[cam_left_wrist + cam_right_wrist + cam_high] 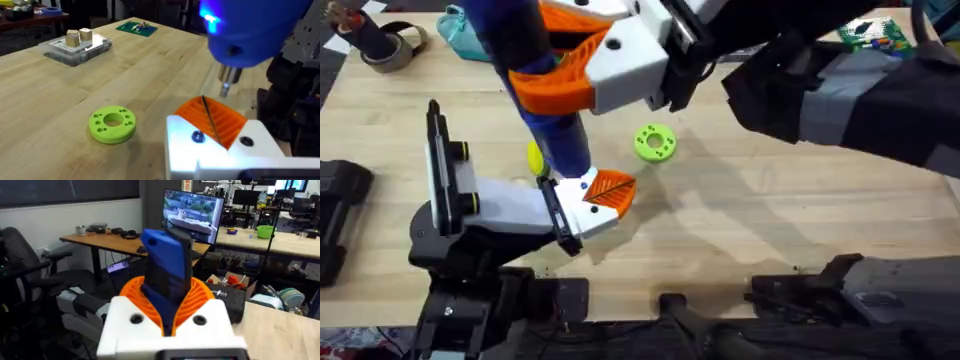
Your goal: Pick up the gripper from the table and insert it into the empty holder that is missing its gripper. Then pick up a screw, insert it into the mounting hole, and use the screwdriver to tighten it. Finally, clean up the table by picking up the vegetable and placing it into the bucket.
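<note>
You're at the tightening step: your right gripper [582,68] clamps the screwdriver [560,140] upright at centre-left over the finger [608,192] seated in the holder [500,205]; seat its bit in the screw next.

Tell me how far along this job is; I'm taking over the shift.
Done, it seems: the white plastic robot finger with the orange ribbed tip sits in the black-and-white arm-head holder. In hand: the right gripper clamps the thick bright-blue screwdriver, its thin bit still in the air above the finger, so tightening hasn't begun. Left: doing that, then the vegetable cleanup.
</note>
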